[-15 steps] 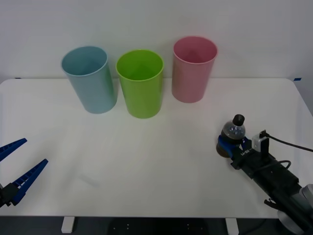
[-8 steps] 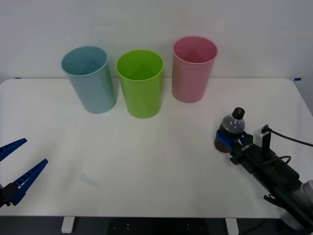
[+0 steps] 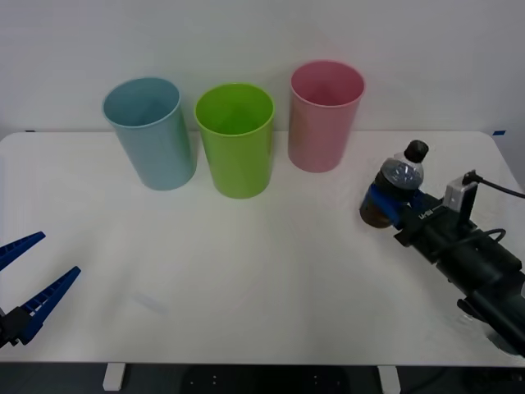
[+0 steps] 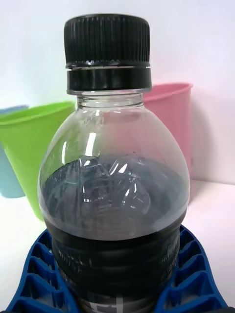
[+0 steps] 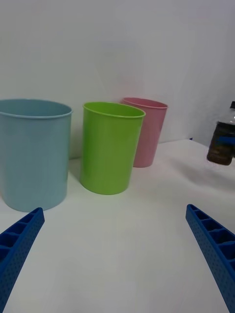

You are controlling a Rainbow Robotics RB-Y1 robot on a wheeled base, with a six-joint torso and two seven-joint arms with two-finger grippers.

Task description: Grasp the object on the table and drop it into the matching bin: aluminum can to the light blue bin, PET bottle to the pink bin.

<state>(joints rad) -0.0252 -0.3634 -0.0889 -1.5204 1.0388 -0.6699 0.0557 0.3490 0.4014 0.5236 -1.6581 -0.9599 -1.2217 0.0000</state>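
Note:
My right gripper (image 3: 384,205) is shut on the PET bottle (image 3: 394,190), a small clear bottle of dark brown liquid with a black cap, held lifted off the table (image 3: 262,271) at the right side. In the right wrist view the bottle (image 4: 115,195) stands upright between my blue fingers (image 4: 193,279). The pink bin (image 3: 325,116) stands behind and to the left of the bottle, the light blue bin (image 3: 150,133) at the far left of the row. My left gripper (image 3: 29,283) hangs open at the table's front left corner.
A lime green bin (image 3: 235,139) stands between the light blue and pink bins. All three bins line the table's far edge against a white wall. In the left wrist view the held bottle (image 5: 223,142) hangs to the right of the pink bin (image 5: 144,131).
The right gripper has lifted the bottle off the table and carried it up and slightly back toward the pink bin. The left arm has stayed still.

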